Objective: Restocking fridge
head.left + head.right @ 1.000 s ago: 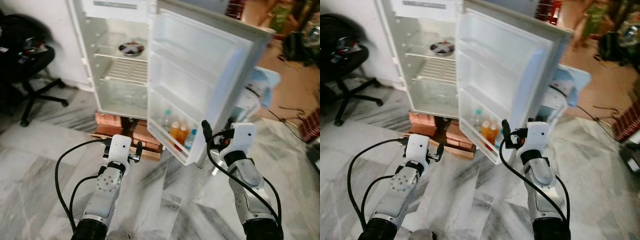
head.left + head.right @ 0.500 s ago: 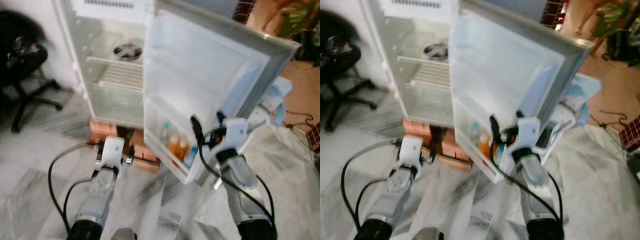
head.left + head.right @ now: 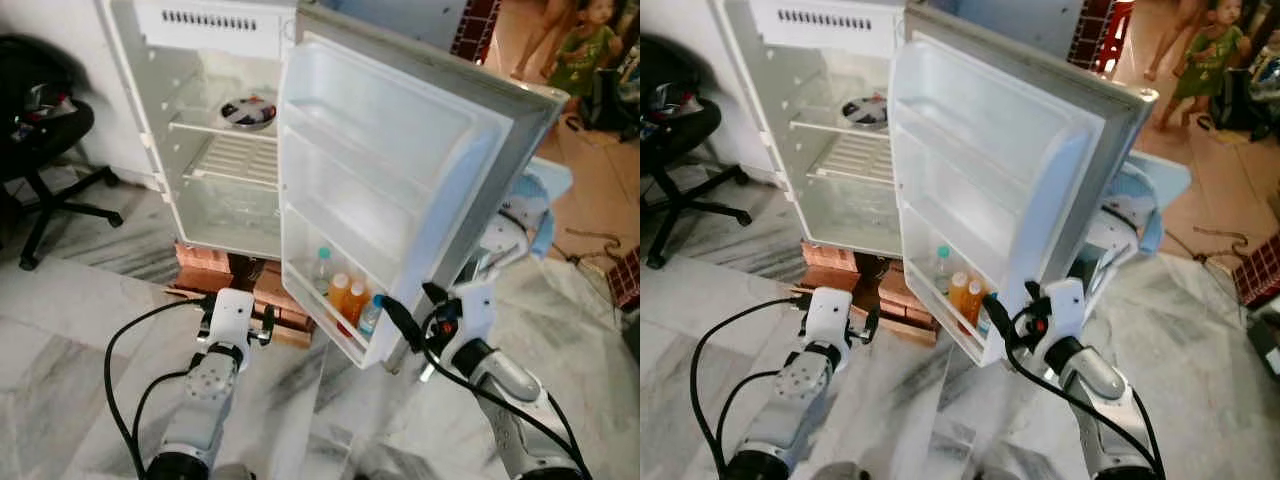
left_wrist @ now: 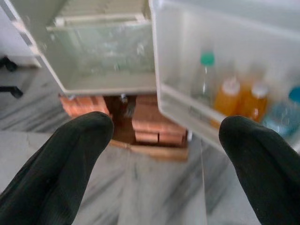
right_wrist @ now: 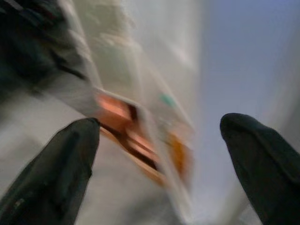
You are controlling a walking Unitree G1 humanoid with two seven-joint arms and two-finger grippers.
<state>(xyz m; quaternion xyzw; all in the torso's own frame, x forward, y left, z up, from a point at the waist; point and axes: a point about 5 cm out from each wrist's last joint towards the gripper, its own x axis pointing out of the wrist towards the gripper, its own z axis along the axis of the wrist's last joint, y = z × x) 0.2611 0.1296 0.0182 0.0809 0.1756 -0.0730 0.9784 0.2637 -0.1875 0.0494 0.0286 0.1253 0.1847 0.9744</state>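
Note:
The white fridge (image 3: 215, 150) stands open, its door (image 3: 400, 180) swung out toward me. The door's bottom shelf holds a green-capped clear bottle (image 4: 205, 77), two orange bottles (image 4: 227, 101) and a blue bottle (image 3: 370, 315). A bowl (image 3: 248, 112) sits on an upper shelf inside. My right gripper (image 3: 412, 310) is open at the door's lower outer corner. In the blurred right wrist view the door's edge (image 5: 187, 93) lies between its fingers. My left gripper (image 3: 237, 322) is open and holds nothing, low in front of the fridge base.
Red bricks (image 3: 215, 258) prop up the fridge. A black office chair (image 3: 40, 130) stands at the left. A white and blue chair (image 3: 525, 210) sits behind the door. A person (image 3: 585, 45) stands at the far right. Marble floor (image 3: 80, 330) lies before me.
The camera has shifted and the fridge now looks closer. My right gripper has moved in from beside the door to its lower outer corner. The left gripper stays open and low.

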